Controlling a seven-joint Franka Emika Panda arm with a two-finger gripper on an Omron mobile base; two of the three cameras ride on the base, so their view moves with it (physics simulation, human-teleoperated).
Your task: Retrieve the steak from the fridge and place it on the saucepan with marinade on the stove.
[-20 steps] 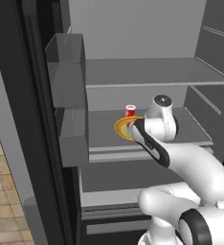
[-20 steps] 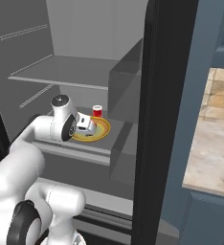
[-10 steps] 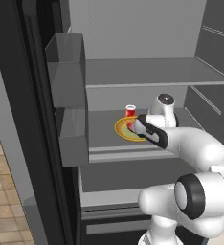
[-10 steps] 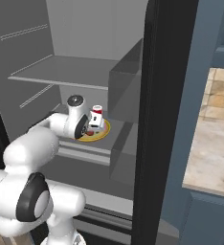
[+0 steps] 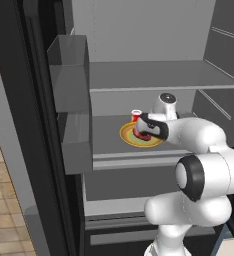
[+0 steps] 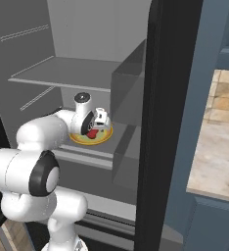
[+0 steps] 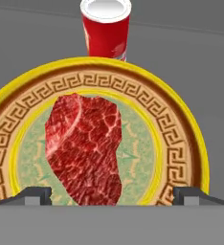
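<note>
The fridge (image 5: 139,65) stands open, and the arm reaches in over the middle shelf (image 5: 109,150). There the steak (image 7: 85,148) lies flat in the middle of a yellow-rimmed plate (image 7: 181,119), untouched as far as I can see. The gripper (image 7: 111,194) hovers right over the near side of the plate with its fingers (image 7: 35,194) spread as wide as they go, holding nothing; the meat sits between their two tips, with plate showing on either side of it.

So the task looks early: the door is open and the hand is lined up, but the grasp, the carry to the stove and the drop into the saucepan are all yet to come.

Room is tight in places. A small red cup (image 7: 106,28) stands upright just beyond the far rim of the plate, close enough that a forward push could knock it. The shelf above (image 5: 154,77) hangs over the hand, so lifting straight up is limited. The door bins (image 5: 71,105) flank the opening on the left, and the dark door edge (image 6: 160,122) crowds the right. Pulling straight back toward the base seems the clearest way out.
</note>
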